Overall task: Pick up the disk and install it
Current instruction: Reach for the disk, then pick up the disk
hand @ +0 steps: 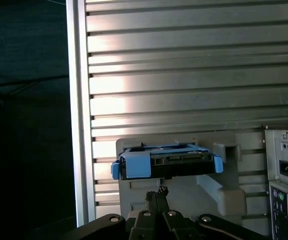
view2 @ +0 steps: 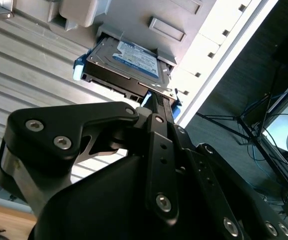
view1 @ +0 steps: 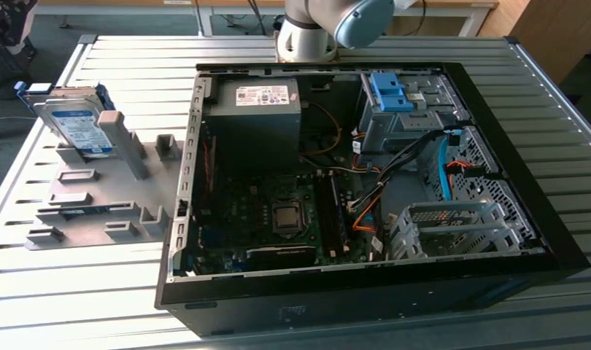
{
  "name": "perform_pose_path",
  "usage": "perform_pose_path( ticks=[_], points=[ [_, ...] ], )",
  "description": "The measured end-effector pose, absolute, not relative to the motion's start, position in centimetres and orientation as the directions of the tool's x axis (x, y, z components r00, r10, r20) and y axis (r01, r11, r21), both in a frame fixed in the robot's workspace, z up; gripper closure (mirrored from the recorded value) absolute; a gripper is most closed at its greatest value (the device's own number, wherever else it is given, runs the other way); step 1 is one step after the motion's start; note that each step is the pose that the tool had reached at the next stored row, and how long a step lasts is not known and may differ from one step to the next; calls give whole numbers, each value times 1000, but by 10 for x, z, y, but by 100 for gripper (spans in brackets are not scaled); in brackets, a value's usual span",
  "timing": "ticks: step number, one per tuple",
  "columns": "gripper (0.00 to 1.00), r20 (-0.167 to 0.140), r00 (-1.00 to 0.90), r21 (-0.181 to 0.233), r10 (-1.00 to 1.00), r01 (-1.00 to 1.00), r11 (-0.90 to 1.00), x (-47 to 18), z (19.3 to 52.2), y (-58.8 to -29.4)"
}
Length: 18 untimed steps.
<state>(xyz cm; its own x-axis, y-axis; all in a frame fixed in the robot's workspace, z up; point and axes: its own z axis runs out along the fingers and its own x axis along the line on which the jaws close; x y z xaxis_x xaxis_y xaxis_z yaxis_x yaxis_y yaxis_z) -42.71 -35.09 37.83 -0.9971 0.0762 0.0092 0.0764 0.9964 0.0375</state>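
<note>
Nearest, in both wrist views, the black metal gripper point(hand: 156, 192) appears to have its fingers pressed together, with nothing held, near the disk. The disk point(hand: 168, 162), a flat silver rectangular hard drive with a white-and-blue label and a bright blue plastic carrier frame, is propped in a grey slotted holder point(view1: 130, 149) on the ribbed metal bench point(view1: 140, 51). This is at the exterior view's left, beside the open black computer case point(view1: 373, 299). The disk is judged rigid, dense, smooth-faced and shock-sensitive, and best gripped across its thin edges.

We see an open computer case point(view1: 373, 295) at centre frame and a grey fixture plate point(view1: 101, 213) at the exterior view's left, both on a slatted table point(view1: 82, 292).
</note>
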Motion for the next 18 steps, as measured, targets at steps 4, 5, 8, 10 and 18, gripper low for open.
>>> perform_pose_path(
  ticks=[4,5,8,10,18],
  points=[
    [89,9,-997,37,76,76,996,-427,378,-350],
    [89,9,-997,37,76,76,996,-427,378,-350],
    [89,9,-997,37,76,76,996,-427,378,-350],
    [89,9,-997,37,76,76,996,-427,378,-350],
    [89,9,-998,37,64,64,997,-427,378,-350]
  ],
)
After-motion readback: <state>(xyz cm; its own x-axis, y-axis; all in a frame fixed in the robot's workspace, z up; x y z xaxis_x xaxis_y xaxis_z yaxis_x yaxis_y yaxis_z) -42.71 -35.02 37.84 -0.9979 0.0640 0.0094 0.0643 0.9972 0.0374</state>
